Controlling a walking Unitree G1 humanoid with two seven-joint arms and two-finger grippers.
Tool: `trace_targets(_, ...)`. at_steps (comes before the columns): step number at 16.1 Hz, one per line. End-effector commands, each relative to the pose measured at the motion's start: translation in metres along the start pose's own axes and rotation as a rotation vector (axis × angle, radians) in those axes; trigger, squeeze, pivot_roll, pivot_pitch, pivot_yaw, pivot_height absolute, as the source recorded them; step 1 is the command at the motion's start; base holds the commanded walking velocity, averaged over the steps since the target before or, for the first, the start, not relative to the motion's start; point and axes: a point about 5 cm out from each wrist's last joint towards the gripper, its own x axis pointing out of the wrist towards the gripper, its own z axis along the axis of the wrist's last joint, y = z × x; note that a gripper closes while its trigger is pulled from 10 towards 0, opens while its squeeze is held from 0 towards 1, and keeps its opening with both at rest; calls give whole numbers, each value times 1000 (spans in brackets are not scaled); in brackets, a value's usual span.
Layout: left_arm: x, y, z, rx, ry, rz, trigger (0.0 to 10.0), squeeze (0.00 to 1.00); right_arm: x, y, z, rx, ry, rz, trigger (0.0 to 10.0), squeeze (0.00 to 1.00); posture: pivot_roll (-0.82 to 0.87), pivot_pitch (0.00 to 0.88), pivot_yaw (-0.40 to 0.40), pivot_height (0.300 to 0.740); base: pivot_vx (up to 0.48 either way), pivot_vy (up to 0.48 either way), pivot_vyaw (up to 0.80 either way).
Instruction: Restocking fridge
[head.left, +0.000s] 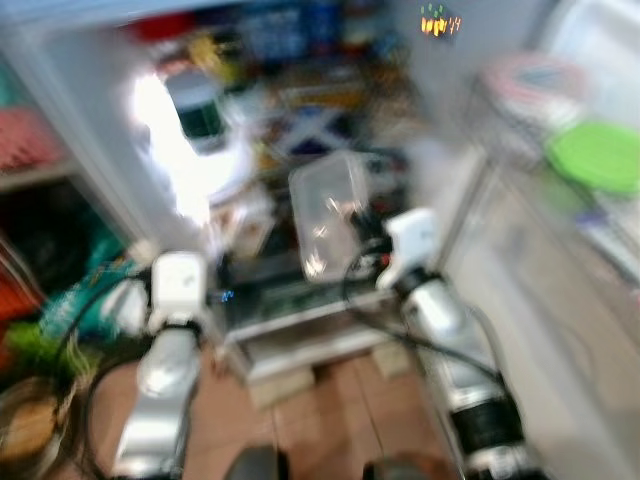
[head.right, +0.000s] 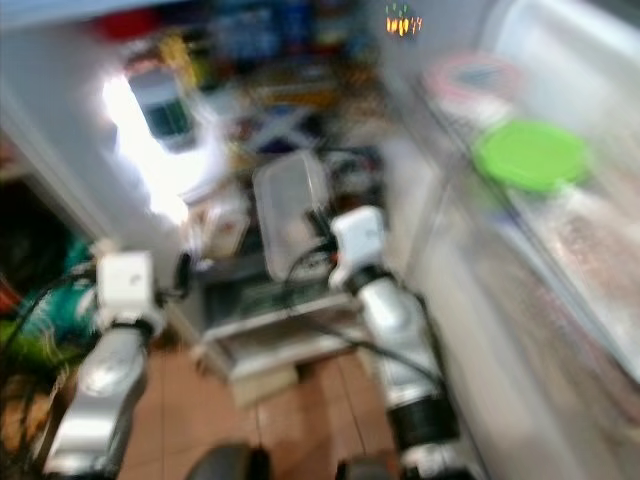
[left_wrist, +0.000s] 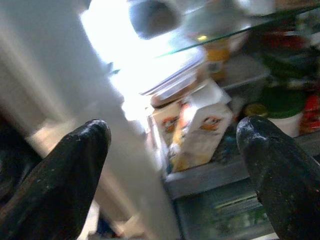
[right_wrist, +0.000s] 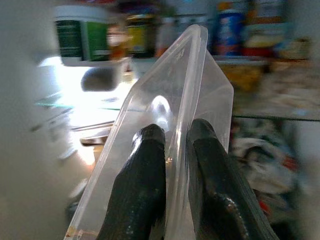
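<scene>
Before the open fridge (head.left: 420, 120) the right gripper (right_wrist: 172, 137) pinches the wall of a clear plastic container (head.left: 328, 205), one finger each side — held up, tilted, in front of the crowded shelves. Left gripper (left_wrist: 172, 150) lower at the fridge's left edge, fingers spread, grasping nothing — a carton (left_wrist: 200, 132) beyond. Green lid (head.left: 595, 155) on the door shelf. Head views blurred.

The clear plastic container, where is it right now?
The clear plastic container is pinched by its wall in the right gripper, held up before the open fridge's shelves.
</scene>
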Motion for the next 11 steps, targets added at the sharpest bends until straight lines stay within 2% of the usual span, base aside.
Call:
trace_targets(1, -3, -1, 2, 11, -11, -18, 10000, 0, -4, -3, 0, 2, 1, -27, 10000, 0, 105, 65, 83, 740, 270, 0, 0)
trace_targets(3, -4, -1, 1, 0, -6, -27, 10000, 0, -8, -1, -2, -4, 1, -49, 10000, 0, 94, 60, 101, 740, 274, 0, 0)
trace_targets(8, -9, -4, 0, -1, 3, -70, 10000, 0, -20, 6, -8, 47, 13, -105, 10000, 0, 99, 43, 131, 740, 0, 0, 0)
trace_targets(11, -8, -2, -1, -19, 13, -63, 10000, 0, -19, 8, -7, 56, 12, -109, 10000, 0, 96, 41, 124, 740, 0, 0, 0)
